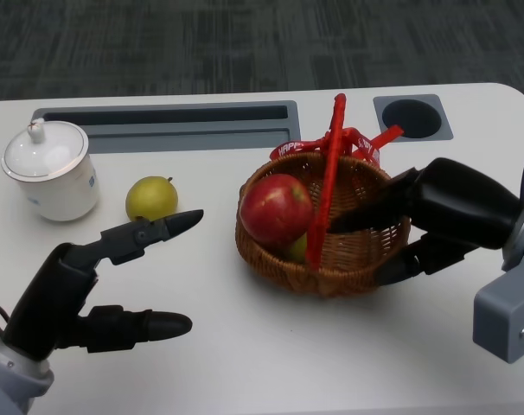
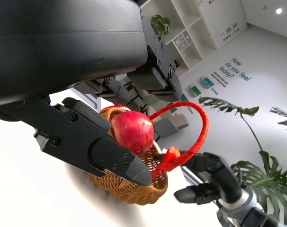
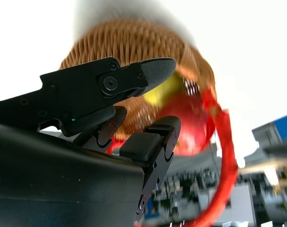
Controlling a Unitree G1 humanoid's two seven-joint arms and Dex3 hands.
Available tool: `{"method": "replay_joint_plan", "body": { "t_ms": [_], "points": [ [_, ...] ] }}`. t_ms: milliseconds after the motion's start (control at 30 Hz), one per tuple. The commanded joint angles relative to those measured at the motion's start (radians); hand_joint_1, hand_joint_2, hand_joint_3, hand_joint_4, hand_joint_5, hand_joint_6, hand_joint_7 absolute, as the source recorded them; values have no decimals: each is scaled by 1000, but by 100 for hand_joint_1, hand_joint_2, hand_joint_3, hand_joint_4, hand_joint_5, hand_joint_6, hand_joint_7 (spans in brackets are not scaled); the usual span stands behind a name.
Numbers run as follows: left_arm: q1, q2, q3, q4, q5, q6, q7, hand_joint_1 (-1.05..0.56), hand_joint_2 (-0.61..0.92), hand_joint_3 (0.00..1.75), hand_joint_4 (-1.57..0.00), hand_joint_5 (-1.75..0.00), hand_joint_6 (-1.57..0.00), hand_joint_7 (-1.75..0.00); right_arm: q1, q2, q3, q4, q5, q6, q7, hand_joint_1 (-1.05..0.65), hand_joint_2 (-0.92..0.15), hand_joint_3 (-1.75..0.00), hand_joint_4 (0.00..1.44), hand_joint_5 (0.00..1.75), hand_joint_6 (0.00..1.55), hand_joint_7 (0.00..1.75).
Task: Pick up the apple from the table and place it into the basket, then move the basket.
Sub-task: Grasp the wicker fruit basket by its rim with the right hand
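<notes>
A red apple lies inside the wicker basket, against its left wall and next to the upright red handle. A yellow-green fruit shows beneath it. My right hand straddles the basket's right rim, with fingers inside the basket and the thumb outside its wall. My left hand hovers open at the lower left, clear of the basket and holding nothing. The left wrist view shows the apple in the basket and my right hand at the rim.
A second yellow-green fruit sits on the table left of the basket. A white lidded cup stands at the far left. A long grey recess and a round hole lie along the table's back edge.
</notes>
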Motion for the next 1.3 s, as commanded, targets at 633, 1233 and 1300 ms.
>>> {"method": "replay_joint_plan", "body": {
  "t_ms": [633, 1233, 1300],
  "points": [
    [10, -33, -6, -16, -43, -10, 9, -48, 80, 0, -67, -2, -68, -1, -141, 17, 255, 69, -106, 137, -63, -82, -92, -9, 78, 1, 67, 1],
    [46, -84, 20, -29, -39, -103, 40, -42, 79, 0, -76, -2, -72, -1, -158, 124, 334, 140, -108, 345, -39, -53, -90, -5, 80, 2, 70, 1],
    [49, -84, 21, -31, -39, -107, 42, -42, 79, 0, -77, -2, -72, -1, -154, 124, 343, 141, -110, 339, -60, -45, -92, -15, 88, 5, 74, 2]
  ]
}}
